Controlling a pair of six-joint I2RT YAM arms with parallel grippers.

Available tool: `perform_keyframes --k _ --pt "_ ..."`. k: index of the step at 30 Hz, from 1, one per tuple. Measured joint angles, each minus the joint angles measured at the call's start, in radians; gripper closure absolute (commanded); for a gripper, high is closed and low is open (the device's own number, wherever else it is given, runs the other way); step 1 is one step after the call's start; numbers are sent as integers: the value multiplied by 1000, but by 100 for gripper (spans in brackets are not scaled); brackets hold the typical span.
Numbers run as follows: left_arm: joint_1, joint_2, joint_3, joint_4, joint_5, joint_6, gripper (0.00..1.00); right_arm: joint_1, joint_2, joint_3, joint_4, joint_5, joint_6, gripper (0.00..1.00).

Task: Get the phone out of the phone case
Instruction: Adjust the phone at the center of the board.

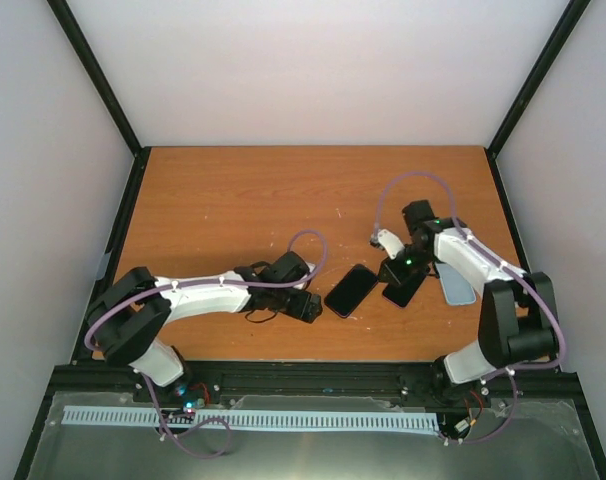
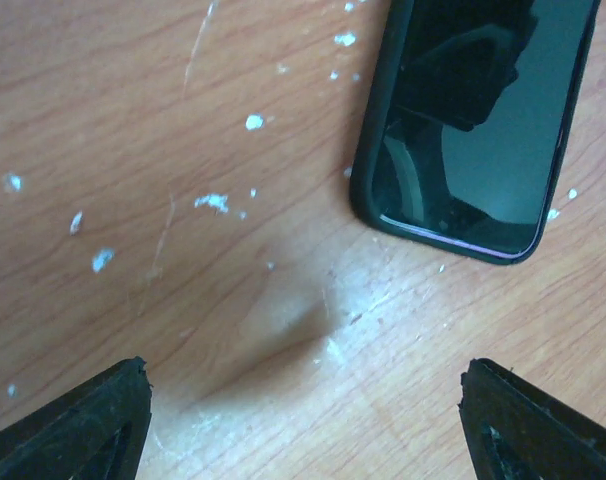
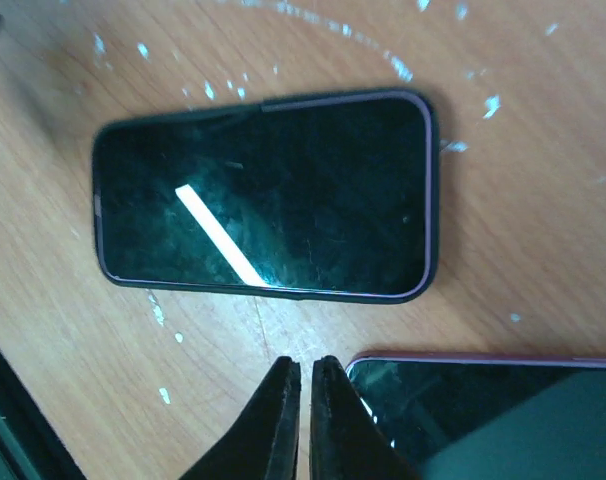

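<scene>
Two dark phones (image 1: 351,290) (image 1: 407,293), one pale slab (image 1: 459,286)

Glossy glass phone (image 3: 263,195) on scuffed, paint-flecked wood-grain table (image 2: 183,290).

The table (image 1: 233,200) carries three flat items side by side, at 4 o'clock from its centre. The cased phone (image 1: 351,290) lies leftmost. A second phone (image 1: 407,290) is just beside it at 3 o'clock, and a third flat item (image 1: 457,284) lies beyond at 3 o'clock. The left gripper (image 1: 313,308) sits at 8 o'clock of the cased phone, apart from it. The right gripper (image 3: 303,368) stands between the two phones.
</scene>
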Motion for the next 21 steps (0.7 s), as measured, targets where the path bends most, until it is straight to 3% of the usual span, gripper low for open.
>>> perform_keyframes --k 12,14,21 --pt "5 -118 -56 55 -35 -27 14 177 210 12 22 220 35 96" --pt "5 -143 -67 55 -51 -35 14 188 249 28 31 237 40 91" --pt "5 -274 -114 48 -116 -85 11 223 378 190 31 263 57 90"
